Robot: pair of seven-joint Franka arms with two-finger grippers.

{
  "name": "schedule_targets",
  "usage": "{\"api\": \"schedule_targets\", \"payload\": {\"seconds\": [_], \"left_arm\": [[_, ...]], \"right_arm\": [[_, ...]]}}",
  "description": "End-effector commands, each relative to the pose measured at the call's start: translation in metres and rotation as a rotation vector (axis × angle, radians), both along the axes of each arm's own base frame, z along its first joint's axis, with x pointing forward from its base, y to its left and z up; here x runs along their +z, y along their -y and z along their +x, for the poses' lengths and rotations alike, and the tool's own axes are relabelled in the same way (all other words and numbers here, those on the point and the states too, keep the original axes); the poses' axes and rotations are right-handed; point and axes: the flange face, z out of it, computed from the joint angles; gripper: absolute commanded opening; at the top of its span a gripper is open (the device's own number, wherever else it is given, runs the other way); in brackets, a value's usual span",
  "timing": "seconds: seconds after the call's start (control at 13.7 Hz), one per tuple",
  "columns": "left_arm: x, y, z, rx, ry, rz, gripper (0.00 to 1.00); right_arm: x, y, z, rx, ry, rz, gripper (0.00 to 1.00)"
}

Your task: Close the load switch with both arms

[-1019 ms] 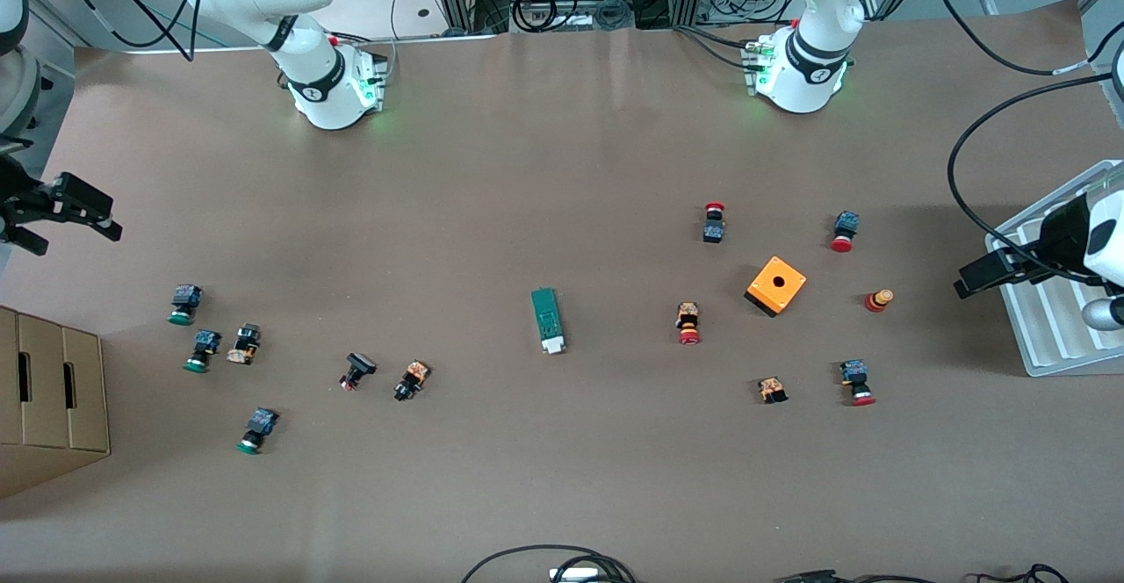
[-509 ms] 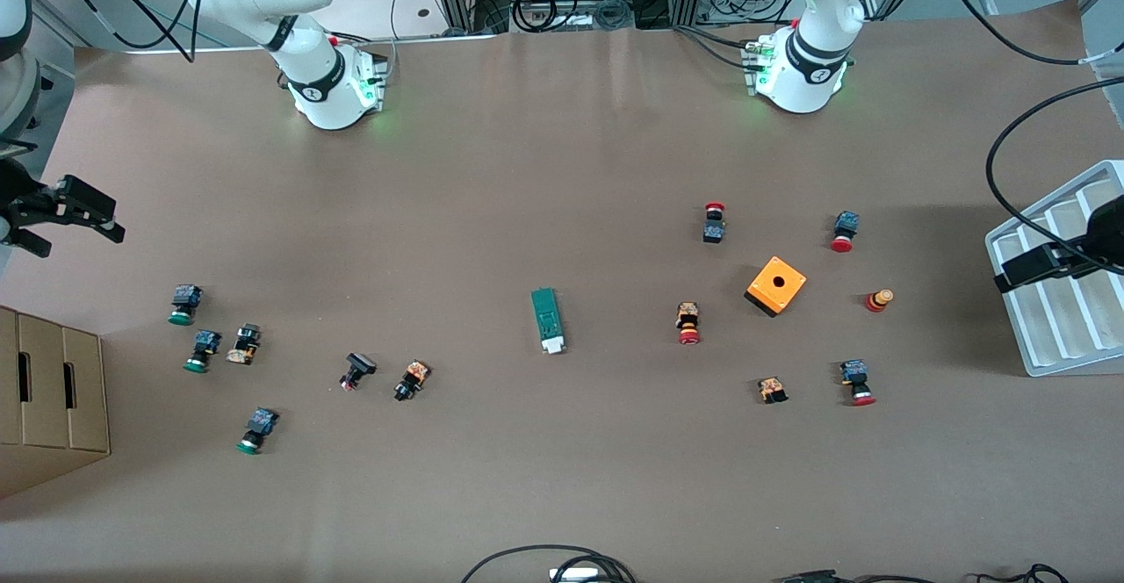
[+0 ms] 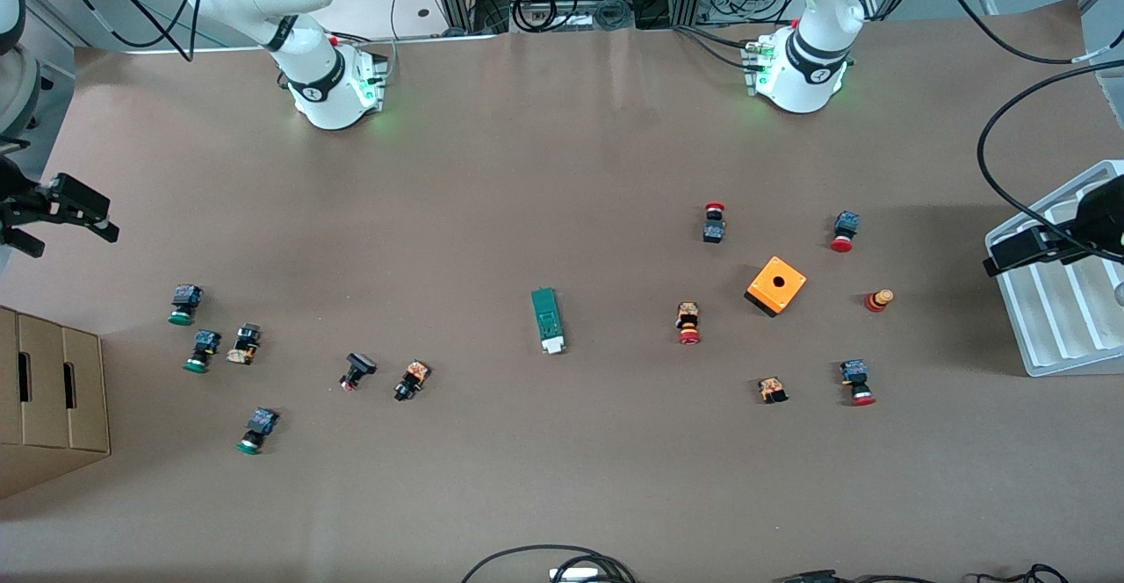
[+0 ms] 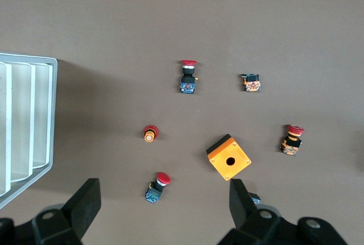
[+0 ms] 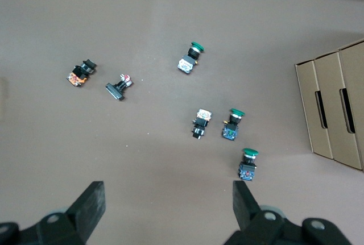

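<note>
Left gripper (image 3: 1019, 251) back over tray (image 3: 1067, 337)

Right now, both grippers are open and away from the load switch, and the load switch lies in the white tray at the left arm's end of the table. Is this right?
Not quite. The load switch lies on the bare table near its middle, not in the white tray, as the front view shows. The rest holds: the left gripper over the tray's edge and the right gripper at the right arm's end are both open and away from it.
</note>
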Motion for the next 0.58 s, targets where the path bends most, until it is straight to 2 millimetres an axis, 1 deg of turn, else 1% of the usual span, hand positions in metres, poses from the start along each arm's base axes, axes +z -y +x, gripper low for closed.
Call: {"api": "schedule_targets", "payload": {"seconds": [0.0,0.15,0.29,0.51], "left_arm": [[0.010,0.002,-0.007,-0.017,0.000,-0.009,1.00],[0.013,0.008,-0.009,-0.031,-0.001,-0.009,1.00],[0.013,0.013,-0.009,-0.042,-0.001,-0.008,1.00],[0.018,0.020,-0.011,-0.054,0.009,-0.013,1.00]], "right_arm": [[0.002,0.001,0.002,0.014,-0.003,-0.019,1.00],[0.002,-0.001,0.003,0.019,-0.004,-0.019,1.00],[0.002,-0.001,0.003,0.019,-0.005,-0.022,1.00],[0.002,0.000,0.002,0.018,-0.005,-0.023,1.00]]}}
